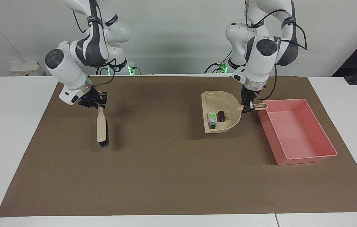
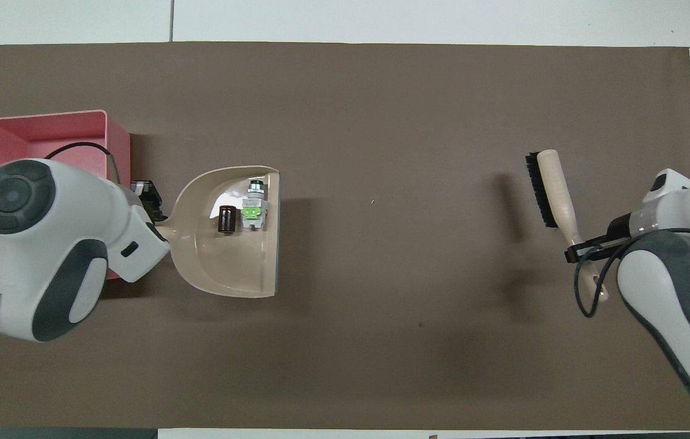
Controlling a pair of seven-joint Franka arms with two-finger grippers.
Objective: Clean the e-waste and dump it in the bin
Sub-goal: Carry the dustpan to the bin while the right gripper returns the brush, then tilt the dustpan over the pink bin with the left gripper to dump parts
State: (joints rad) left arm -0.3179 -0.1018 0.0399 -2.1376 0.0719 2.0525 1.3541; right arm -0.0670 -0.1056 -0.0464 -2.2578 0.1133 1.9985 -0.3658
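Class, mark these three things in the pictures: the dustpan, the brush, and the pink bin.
dustpan (image 1: pixel 229 104): facing view, bare inner floor of the pan.
brush (image 1: pixel 101 127): facing view, beige back above the bristles.
pink bin (image 1: pixel 295 134): facing view, bare floor inside.

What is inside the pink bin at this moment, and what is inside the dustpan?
The bin shows only bare pink floor in the facing view. Both e-waste pieces, the white one with a green end and the dark block, lie in the dustpan, held by the left gripper.
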